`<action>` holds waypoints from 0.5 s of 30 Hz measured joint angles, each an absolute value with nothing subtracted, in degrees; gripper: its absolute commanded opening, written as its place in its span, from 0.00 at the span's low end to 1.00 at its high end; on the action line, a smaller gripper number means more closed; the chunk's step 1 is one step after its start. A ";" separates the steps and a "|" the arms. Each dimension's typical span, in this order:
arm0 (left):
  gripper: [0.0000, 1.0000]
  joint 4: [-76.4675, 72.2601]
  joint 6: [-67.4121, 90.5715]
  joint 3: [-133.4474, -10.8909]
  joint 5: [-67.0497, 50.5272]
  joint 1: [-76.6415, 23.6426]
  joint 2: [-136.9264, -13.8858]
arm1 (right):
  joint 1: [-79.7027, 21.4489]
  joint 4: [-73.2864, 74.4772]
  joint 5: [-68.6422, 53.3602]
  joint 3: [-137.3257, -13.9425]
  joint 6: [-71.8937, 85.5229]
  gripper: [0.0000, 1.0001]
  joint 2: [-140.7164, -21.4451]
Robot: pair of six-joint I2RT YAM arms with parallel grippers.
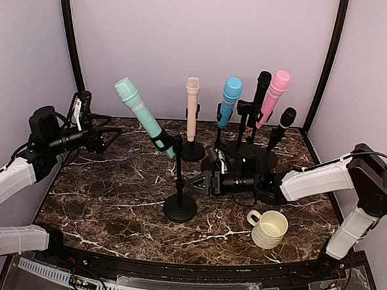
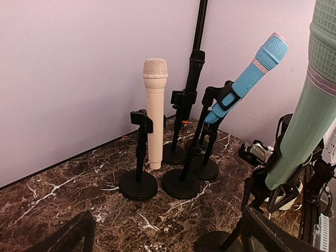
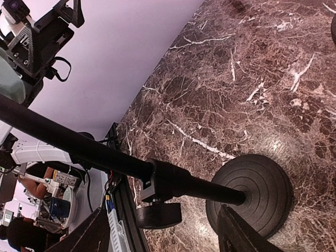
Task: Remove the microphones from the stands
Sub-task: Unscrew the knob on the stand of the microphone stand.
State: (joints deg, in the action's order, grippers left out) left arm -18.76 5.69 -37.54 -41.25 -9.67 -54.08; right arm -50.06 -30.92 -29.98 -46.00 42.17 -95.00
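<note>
A mint green microphone [image 1: 137, 112] leans left in the clip of a black stand [image 1: 179, 190] at the table's middle. It also shows at the right of the left wrist view [image 2: 310, 115]. My right gripper [image 1: 194, 184] is open, low, with its fingertips just to the right of that stand's pole [image 3: 100, 152], about halfway up it, not closed on it. My left gripper [image 1: 110, 137] is open and empty in the air, left of the mint microphone and apart from it.
Behind stand a beige microphone [image 1: 192, 107], a blue one [image 1: 230, 100], a pink one [image 1: 275, 96] and black ones [image 1: 283, 126], each on its own stand. A cream mug [image 1: 269, 228] sits front right. Purple walls close the back and sides.
</note>
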 measured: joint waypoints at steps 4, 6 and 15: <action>0.99 -18.74 5.67 -37.54 -41.08 -9.67 -54.08 | -50.06 -32.21 -31.86 -46.35 43.22 0.63 -97.23; 0.99 -18.74 5.65 -37.54 -40.99 -9.67 -54.08 | -50.02 -32.69 -32.58 -46.37 43.66 0.60 -97.86; 0.99 -18.74 5.65 -37.54 -40.80 -9.67 -54.08 | -49.87 -35.70 -34.54 -46.92 44.91 0.51 -99.24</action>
State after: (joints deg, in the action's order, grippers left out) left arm -18.74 5.65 -37.54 -40.80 -9.67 -54.08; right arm -49.87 -35.70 -34.54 -46.92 44.91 -99.24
